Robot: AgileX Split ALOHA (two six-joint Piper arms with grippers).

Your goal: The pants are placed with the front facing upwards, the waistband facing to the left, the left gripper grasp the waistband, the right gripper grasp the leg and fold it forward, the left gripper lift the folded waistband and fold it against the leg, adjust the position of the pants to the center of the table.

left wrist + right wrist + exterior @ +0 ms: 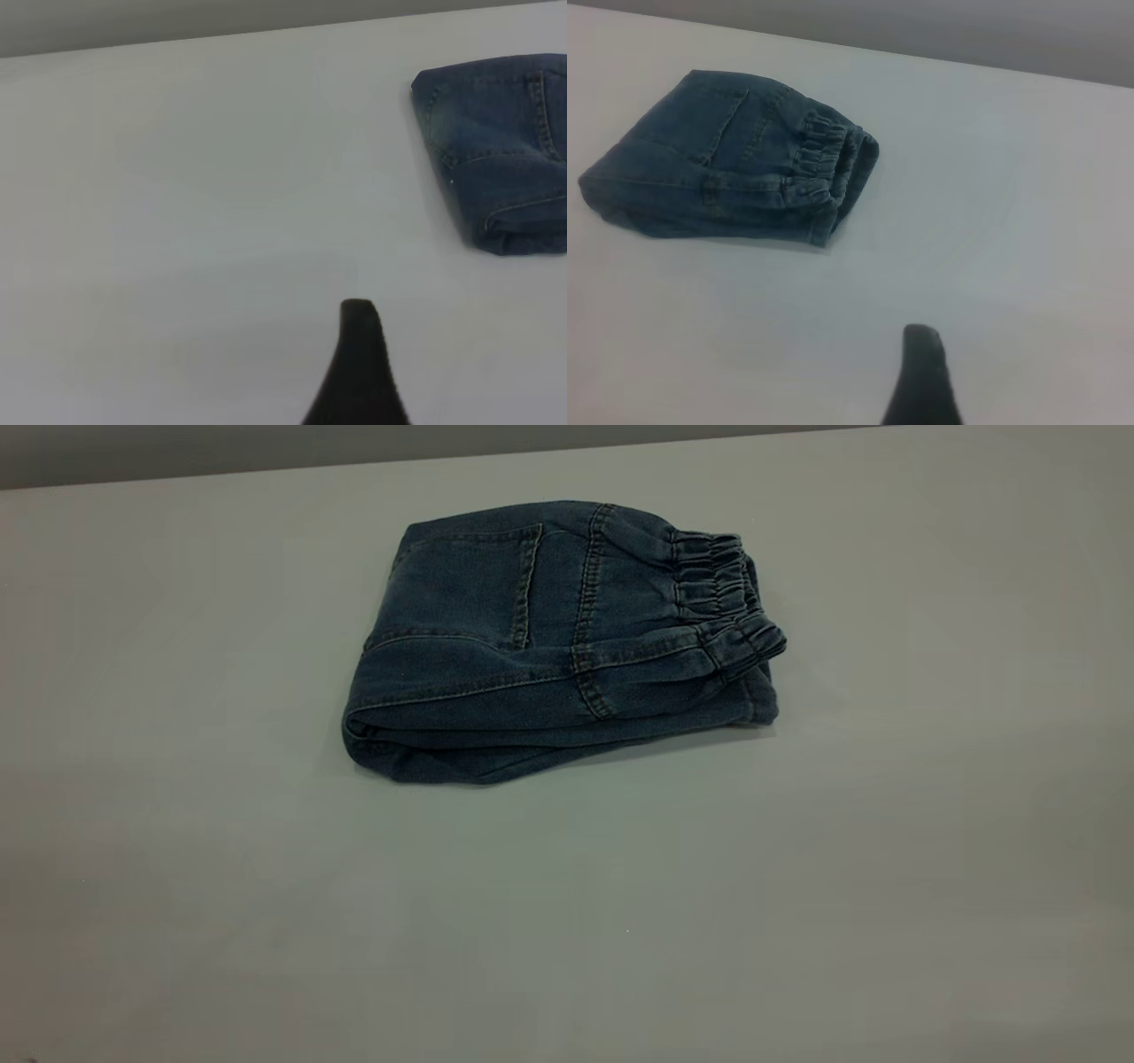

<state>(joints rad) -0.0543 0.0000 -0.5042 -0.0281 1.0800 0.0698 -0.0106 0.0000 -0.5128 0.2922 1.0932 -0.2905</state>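
Both folds look done: you have the pants (pixel 549 646) lying in a compact bundle on the table (pixel 177 868), back pocket up, with the waistband (pixel 722 598) at the bundle's right end. Each wrist view shows only one dark fingertip, well apart from the pants, so I cannot tell how either gripper stands. Judging by this, only centring remains; nudge the bundle slightly nearer.

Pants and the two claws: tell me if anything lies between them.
Nothing visible does. The folded pants lie alone on the table. In each wrist view only bare table separates the left claw and the right claw from the denim.
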